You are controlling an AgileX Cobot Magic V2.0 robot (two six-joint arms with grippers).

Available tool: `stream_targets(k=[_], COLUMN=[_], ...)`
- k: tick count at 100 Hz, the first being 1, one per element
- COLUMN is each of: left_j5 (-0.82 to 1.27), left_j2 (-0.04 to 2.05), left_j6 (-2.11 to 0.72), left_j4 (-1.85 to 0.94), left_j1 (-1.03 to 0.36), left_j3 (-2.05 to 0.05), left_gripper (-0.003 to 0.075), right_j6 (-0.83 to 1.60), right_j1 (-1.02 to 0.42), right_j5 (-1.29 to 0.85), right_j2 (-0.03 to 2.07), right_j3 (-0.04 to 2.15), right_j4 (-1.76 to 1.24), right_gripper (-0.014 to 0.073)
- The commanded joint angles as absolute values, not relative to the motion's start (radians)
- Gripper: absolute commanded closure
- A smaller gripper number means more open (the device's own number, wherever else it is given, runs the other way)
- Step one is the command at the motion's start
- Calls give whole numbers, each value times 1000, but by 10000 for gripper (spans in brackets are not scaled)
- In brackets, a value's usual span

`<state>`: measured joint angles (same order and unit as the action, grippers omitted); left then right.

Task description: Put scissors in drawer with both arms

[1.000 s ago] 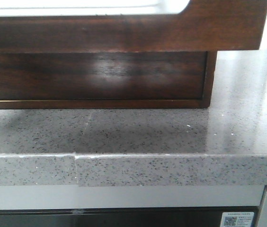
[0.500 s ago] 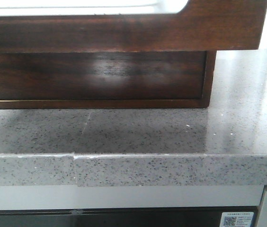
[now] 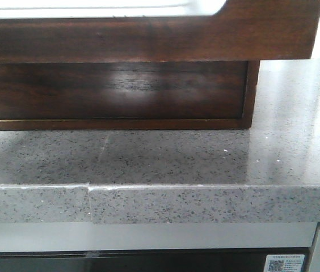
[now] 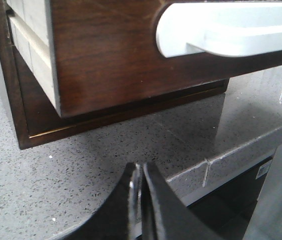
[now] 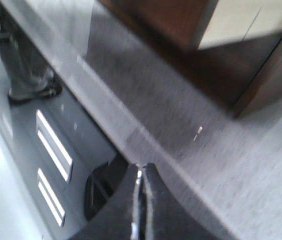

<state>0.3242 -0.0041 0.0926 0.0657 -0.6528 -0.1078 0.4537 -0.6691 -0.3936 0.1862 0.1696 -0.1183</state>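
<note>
Left gripper point(image 4: 141, 172) fingers together, holding nothing, above counter point(image 4: 81, 180) just before drawer point(image 4: 106, 55). Right gripper point(image 5: 140, 176) likewise pressed together (view blurred), over counter edge near drawer corner. Drawer pulled out, overhanging frame point(image 3: 114, 123). Scissors not visible.

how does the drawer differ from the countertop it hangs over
The drawer is dark brown glossy wood; the countertop is grey speckled stone. The drawer stands pulled out of its frame and overhangs it; the countertop lies flat below, with a seam across its front edge. Both surfaces shine with reflected light.
</note>
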Motion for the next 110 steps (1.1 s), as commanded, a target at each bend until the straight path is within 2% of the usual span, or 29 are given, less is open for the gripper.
stream_targets(k=[1, 57, 68, 79, 93, 110], left_j5=[247, 247, 251, 235, 85, 99], left_j2=[-32, -32, -32, -32, -32, -32], left_j6=[101, 101, 101, 101, 101, 101], left_j4=[56, 58, 137, 171, 29, -89], left_j1=[-662, -662, -637, -547, -378, -176], left_j3=[-136, -126, -99, -54, 25, 21], left_gripper=[742, 742, 742, 742, 742, 742], right_j6=[448, 448, 448, 448, 448, 448], right_j1=[-663, -663, -663, -663, -663, -663], right_j5=[-324, -325, -325, -325, -325, -325], right_j2=[194, 194, 194, 194, 194, 194], right_j3=[183, 181, 181, 181, 181, 181], right_j4=[-117, -117, -117, -117, -117, -117], right_gripper=[656, 656, 656, 656, 656, 656])
